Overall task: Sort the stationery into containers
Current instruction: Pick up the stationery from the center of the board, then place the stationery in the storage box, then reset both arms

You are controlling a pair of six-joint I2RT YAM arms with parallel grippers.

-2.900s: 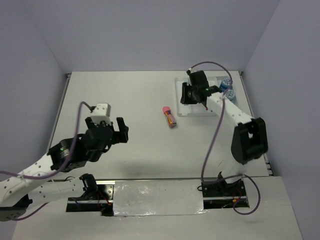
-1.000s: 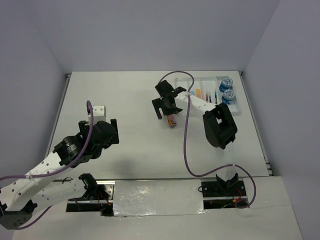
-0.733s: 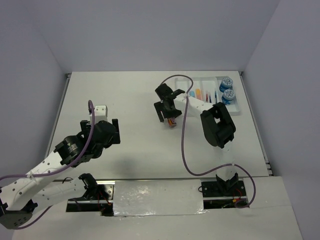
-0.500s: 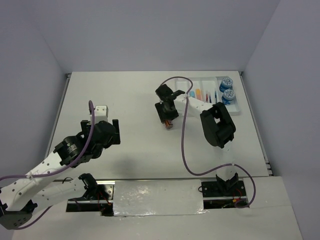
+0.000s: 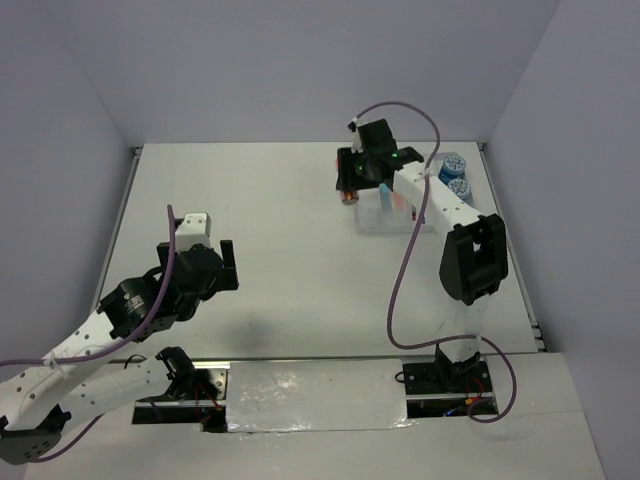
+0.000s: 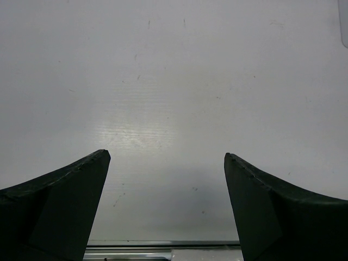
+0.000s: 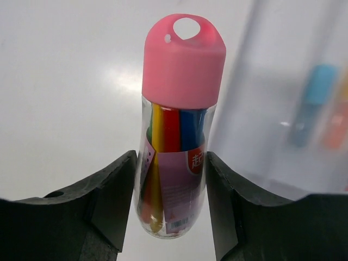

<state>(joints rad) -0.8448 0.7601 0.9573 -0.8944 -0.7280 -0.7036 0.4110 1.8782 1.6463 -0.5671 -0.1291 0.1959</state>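
My right gripper [image 7: 170,163] is shut on a clear tube [image 7: 176,136] with a pink cap [image 7: 184,60], filled with red, yellow and blue sticks. In the top view this gripper [image 5: 358,178] hangs the tube [image 5: 348,198] above the left edge of the white divided tray [image 5: 385,222]. Two blue patterned rolls [image 5: 452,165] sit at the tray's right end. A light-blue marker [image 7: 318,81] and an orange one [image 7: 334,130] lie blurred in the tray. My left gripper [image 5: 228,266] stands open over bare table, nothing between its fingers [image 6: 65,190].
The right arm's purple cable [image 5: 405,260] loops over the table in front of the tray. A metal rail [image 6: 163,244] runs along the table's near edge below the left gripper. Grey walls close in the table on three sides.
My right gripper closed on the pink-capped tube at the middle of the table, lifted it and carried it back and right to the tray's left edge. The left arm shifted slightly.
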